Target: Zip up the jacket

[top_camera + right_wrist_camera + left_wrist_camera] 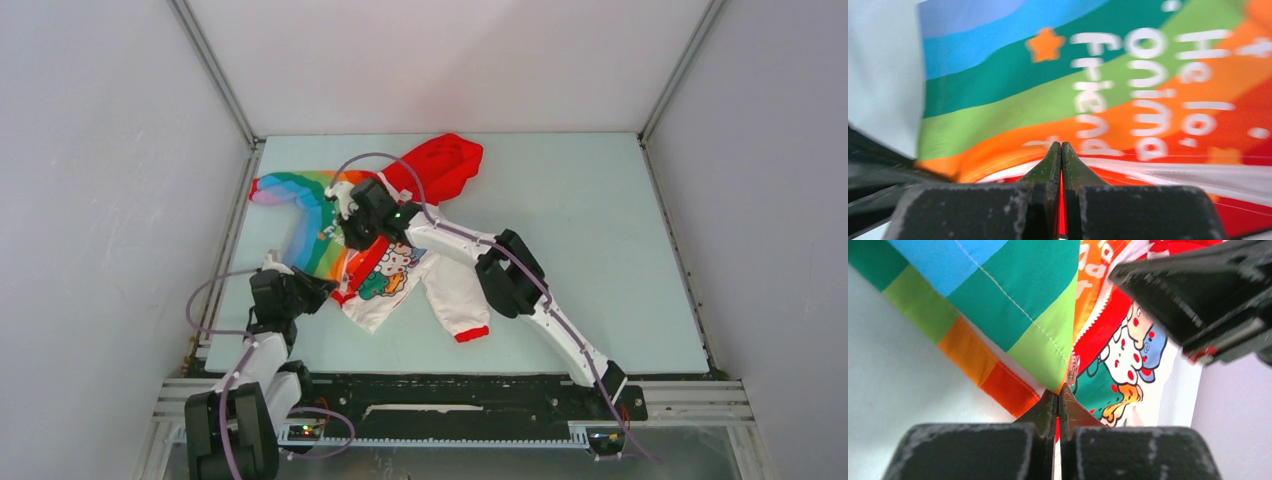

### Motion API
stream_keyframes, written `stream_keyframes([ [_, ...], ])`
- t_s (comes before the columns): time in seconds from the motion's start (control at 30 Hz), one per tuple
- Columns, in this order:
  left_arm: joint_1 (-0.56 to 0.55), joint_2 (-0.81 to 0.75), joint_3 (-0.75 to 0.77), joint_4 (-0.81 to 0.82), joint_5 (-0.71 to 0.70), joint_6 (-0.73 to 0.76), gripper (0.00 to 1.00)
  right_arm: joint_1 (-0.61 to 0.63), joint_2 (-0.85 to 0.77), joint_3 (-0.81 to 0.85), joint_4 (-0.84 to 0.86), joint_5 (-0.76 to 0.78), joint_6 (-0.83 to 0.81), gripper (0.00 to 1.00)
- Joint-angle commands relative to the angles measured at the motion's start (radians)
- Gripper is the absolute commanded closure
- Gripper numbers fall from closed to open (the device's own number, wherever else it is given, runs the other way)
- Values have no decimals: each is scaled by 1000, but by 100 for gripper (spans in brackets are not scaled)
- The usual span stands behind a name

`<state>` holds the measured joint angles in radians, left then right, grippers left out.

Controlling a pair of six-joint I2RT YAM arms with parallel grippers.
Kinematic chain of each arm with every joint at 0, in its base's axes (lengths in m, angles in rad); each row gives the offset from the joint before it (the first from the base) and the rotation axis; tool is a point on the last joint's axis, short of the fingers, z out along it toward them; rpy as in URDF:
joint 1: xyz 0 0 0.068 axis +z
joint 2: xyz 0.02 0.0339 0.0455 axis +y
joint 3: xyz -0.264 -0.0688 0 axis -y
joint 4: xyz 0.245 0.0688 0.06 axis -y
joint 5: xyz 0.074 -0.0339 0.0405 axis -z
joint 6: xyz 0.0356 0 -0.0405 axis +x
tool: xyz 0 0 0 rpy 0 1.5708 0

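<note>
The left arm (262, 350) stands folded close over its base at the near left, its wrist turned so that the left gripper (326, 293) points to the right. Its fingers (1045, 410) are pressed flat together, with a sliver of red cloth from the jacket (1013, 300) caught in the slit. The right arm (560, 325) stretches far forward and leftward with its elbow raised. The right gripper (348, 236) is angled down, and its fingers (1073, 167) are likewise closed, with red cloth showing between them.
</note>
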<state>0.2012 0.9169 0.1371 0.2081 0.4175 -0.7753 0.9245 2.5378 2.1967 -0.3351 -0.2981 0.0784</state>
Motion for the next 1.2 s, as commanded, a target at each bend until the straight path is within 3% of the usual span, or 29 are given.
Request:
stream_keyframes([
  [0.0, -7, -7, 29, -90, -5, 38, 100, -56, -11, 11, 27, 116, 6, 100],
  [0.13, -5, -41, 27, -103, -18, 37, 100, -67, -32, -16, 34, 54, 0, 100],
  [0.23, 3, -33, 31, -89, -11, 39, 100, -106, -87, -90, 59, -145, 108, 99],
  [0.33, 11, -22, 27, -69, 0, 36, 100, -155, -193, -376, 378, -387, 365, 73],
  [0.47, 18, -4, 33, -52, 12, 36, 100, -155, -259, -636, 706, -512, 608, 47],
  [0.5, 23, 3, 34, -48, 16, 36, 100, -154, -252, -667, 793, -545, 669, 45],
  [0.7, 32, 11, 37, -37, 36, 35, 100, -144, -163, -698, 1010, -603, 847, 53],
  [0.9, 33, 21, 40, -29, 43, 33, 100, -123, -129, -623, 904, -583, 799, 62],
  [1.17, 44, 6, 38, -34, 46, 29, 100, -119, -86, -605, 896, -572, 817, 58],
])
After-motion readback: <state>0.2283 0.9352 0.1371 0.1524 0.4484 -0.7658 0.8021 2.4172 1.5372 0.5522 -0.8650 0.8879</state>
